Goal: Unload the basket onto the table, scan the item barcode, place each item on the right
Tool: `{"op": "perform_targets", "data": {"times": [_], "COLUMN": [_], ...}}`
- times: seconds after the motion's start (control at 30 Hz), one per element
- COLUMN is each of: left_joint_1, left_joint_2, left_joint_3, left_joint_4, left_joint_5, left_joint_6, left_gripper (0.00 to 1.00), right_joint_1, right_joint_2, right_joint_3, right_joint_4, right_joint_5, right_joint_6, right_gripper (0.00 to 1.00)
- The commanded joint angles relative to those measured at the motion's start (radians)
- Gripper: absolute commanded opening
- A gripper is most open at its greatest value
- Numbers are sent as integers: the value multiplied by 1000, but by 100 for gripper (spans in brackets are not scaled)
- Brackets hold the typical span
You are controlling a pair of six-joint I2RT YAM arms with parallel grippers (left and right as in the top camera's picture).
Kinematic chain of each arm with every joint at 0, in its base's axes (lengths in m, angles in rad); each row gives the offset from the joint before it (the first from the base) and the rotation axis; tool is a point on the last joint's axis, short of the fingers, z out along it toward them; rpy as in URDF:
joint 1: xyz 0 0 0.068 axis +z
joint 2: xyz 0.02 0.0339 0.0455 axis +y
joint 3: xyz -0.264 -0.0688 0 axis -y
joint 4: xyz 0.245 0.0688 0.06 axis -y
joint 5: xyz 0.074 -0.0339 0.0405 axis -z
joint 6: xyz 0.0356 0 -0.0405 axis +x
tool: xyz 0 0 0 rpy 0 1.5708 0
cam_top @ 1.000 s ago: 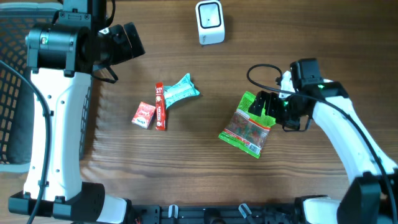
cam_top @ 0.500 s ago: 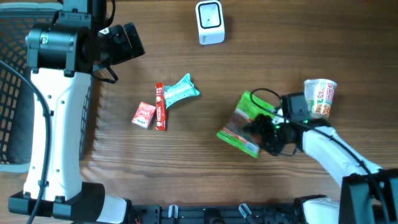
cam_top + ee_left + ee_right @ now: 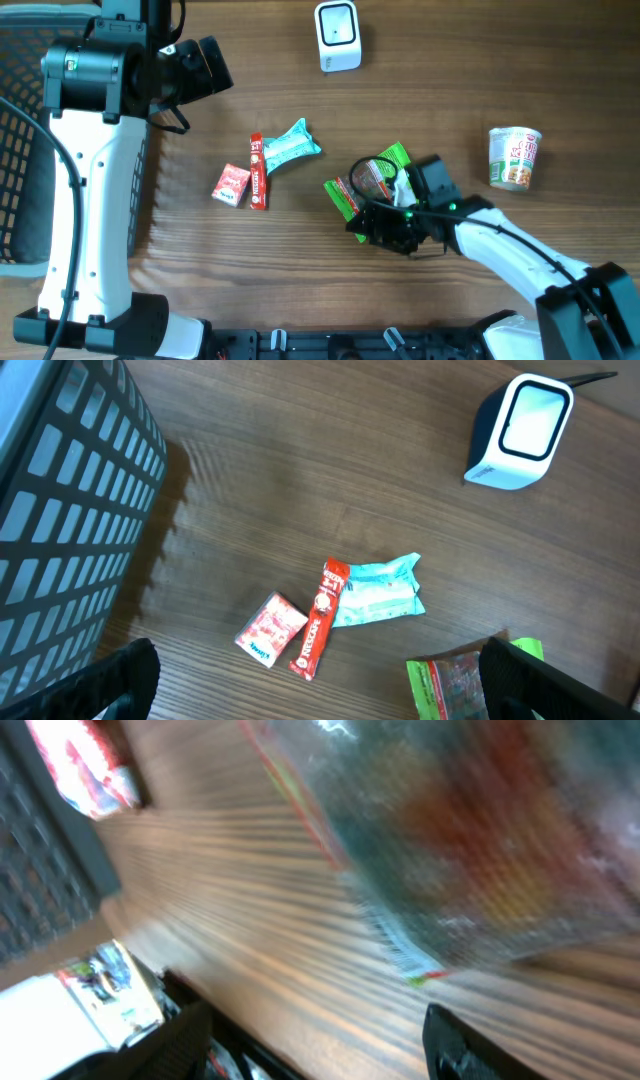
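We see the green snack bag (image 3: 372, 182) just beyond the right end effector's (image 3: 375, 222) open fingers on the desk (image 3: 450, 80), not gripped; left end effector (image 3: 200, 68) released.

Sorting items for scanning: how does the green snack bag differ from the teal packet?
The green snack bag is bigger than the teal packet. The bag is crumpled just beyond the right hand; the packet lies flat, ungripped, against a red stick packet. Both are soft plastic packs.
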Motion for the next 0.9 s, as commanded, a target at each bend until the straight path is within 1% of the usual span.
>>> {"op": "perform_targets", "data": {"times": [0.0, 0.03, 0.07, 0.1, 0.13, 0.17, 0.27, 0.3, 0.37, 0.4, 0.47, 0.57, 0.6, 0.63, 0.7, 0.87], "left_joint_1": [5, 5, 5, 5, 5, 5, 5, 5, 5, 5, 5, 5, 5, 5, 5, 5], "left_joint_2": [1, 1, 1, 1, 1, 1, 1, 1, 1, 1, 1, 1, 1, 1, 1, 1], "left_joint_3": [3, 3, 3, 3, 3, 3, 3, 3, 3, 3, 3, 3, 3, 3, 3, 3], "left_joint_4": [0, 0, 0, 0, 0, 0, 0, 0, 0, 0, 0, 0, 0, 0, 0, 0], "left_joint_5": [5, 5, 5, 5, 5, 5, 5, 5, 5, 5, 5, 5, 5, 5, 5, 5], "left_joint_6": [20, 20, 20, 20, 20, 20, 20, 20, 20, 20, 20, 20, 20, 20, 20, 20], "left_gripper": [100, 100, 100, 100, 100, 100, 100, 100, 100, 100, 100, 100, 100, 100, 100, 100], "right_joint_1": [4, 4, 4, 4, 4, 4, 4, 4, 4, 4, 4, 4, 4, 4, 4, 4], "right_joint_2": [-29, -29, -30, -31, -31, -31, -30, -26, -19, -19, -17, -3, 24, 42, 74, 163], "right_joint_3": [186, 238, 284, 308, 325, 342, 356, 356, 356, 356, 356, 356, 347, 340, 334, 333], "right_joint_4": [-226, -296, -332, -336, -330, -309, -272, -274, -282, -285, -291, -294, -298, -298, -304, -329], "right_joint_5": [150, 217, 223, 221, 220, 220, 257, 305, 431, 511, 562, 576, 623, 625, 618, 572], "right_joint_6": [-387, -508, -704, -791, -850, -924, -1237, -1286, -1295, -1243, -1236, -1323, -1330, -1334, -1354, -1352], "right_gripper": [71, 75, 82, 84, 93, 94, 94, 100, 100, 100, 100, 100, 100, 100, 100, 100]}}
